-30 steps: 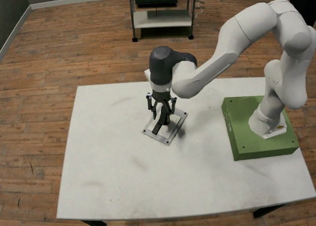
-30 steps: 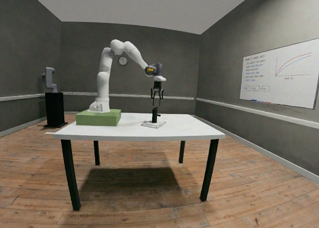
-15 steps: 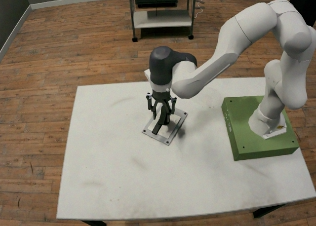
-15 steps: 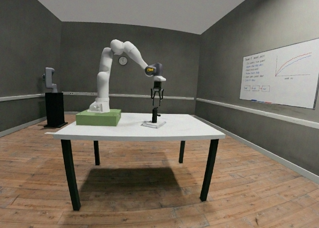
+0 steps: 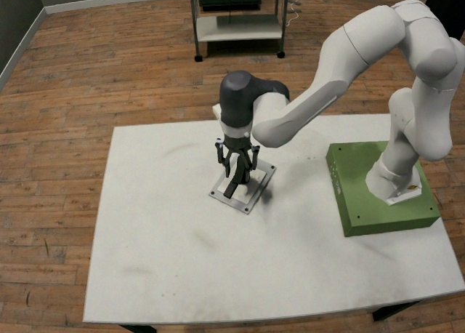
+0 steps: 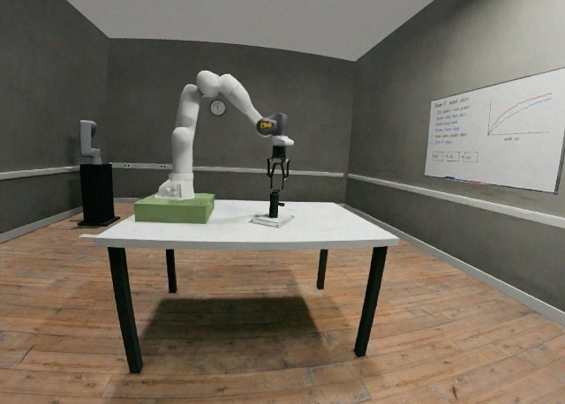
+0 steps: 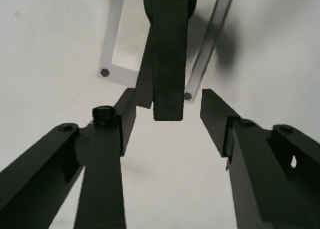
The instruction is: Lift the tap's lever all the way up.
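Note:
The dark tap point(image 5: 244, 174) stands upright on a square metal plate point(image 5: 243, 188) in the middle of the white table. Its lever point(image 5: 229, 190) juts out from the top of the body toward the table's front left. In the exterior view the tap point(image 6: 274, 204) stands a short way below my gripper point(image 6: 278, 184), with a gap between them. My gripper point(image 5: 238, 169) hangs straight down over the tap, its fingers partly open and empty. In the wrist view the lever point(image 7: 170, 64) lies below and between the two fingertips of the gripper point(image 7: 169, 103), not touched by either.
The green base block point(image 5: 377, 188) with the arm's foot sits at the table's right side. A metal shelf cart point(image 5: 238, 17) stands on the floor beyond the table. A whiteboard point(image 6: 494, 130) hangs on the right wall.

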You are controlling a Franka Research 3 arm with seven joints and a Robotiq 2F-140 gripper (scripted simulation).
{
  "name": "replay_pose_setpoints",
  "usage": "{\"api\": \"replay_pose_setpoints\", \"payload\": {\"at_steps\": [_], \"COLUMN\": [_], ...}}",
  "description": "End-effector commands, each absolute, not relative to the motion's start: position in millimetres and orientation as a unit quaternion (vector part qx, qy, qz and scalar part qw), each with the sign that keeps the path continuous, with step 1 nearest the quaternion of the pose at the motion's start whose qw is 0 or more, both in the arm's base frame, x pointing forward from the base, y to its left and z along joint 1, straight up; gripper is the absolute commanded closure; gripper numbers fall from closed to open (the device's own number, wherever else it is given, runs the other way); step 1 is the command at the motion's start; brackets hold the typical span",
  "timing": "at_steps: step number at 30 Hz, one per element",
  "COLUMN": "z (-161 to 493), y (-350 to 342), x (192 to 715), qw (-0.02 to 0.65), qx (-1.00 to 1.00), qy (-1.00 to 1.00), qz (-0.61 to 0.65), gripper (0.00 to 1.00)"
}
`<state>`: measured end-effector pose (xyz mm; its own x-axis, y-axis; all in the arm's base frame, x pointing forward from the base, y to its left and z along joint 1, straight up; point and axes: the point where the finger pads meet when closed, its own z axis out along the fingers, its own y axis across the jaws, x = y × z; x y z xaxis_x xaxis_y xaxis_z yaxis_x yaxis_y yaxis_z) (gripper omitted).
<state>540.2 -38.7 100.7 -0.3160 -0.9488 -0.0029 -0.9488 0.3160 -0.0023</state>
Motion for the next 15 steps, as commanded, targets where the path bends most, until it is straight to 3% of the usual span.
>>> {"api": "replay_pose_setpoints", "payload": {"at_steps": [1,15], "z": [94,76], "y": [-38,-38], "x": [540,540], "qw": [0.002,0.002], "qx": [-0.587,-0.587], "qy": [0.810,0.810], "qz": [0.000,0.000], "gripper": [0.55,0.55]}}
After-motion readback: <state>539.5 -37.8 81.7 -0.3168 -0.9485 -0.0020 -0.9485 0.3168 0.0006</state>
